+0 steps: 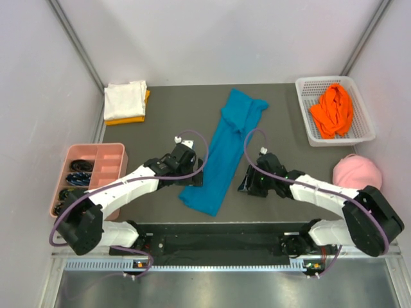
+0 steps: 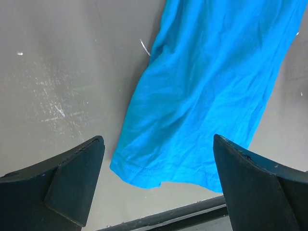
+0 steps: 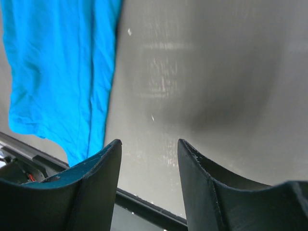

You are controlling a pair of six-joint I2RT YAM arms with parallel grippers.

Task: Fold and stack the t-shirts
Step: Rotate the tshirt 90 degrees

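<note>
Left fingers [image 2: 77, 183] gape wide, empty, beside the teal shirt [image 1: 225, 154]; right fingers [image 3: 211, 192] stand half-spread, also empty, on its other side. It lies in a long narrow strip on the grey tabletop [image 1: 160, 109], hem nearest the arms, sleeves slanting away rightward, pale walls [image 1: 225, 38] around.

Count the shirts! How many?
4. A teal-blue shirt lies in the middle, a white shirt sits on a yellow-orange shirt at the far left, and a bright orange shirt is in the white basket, far right. More could hide underneath.
</note>
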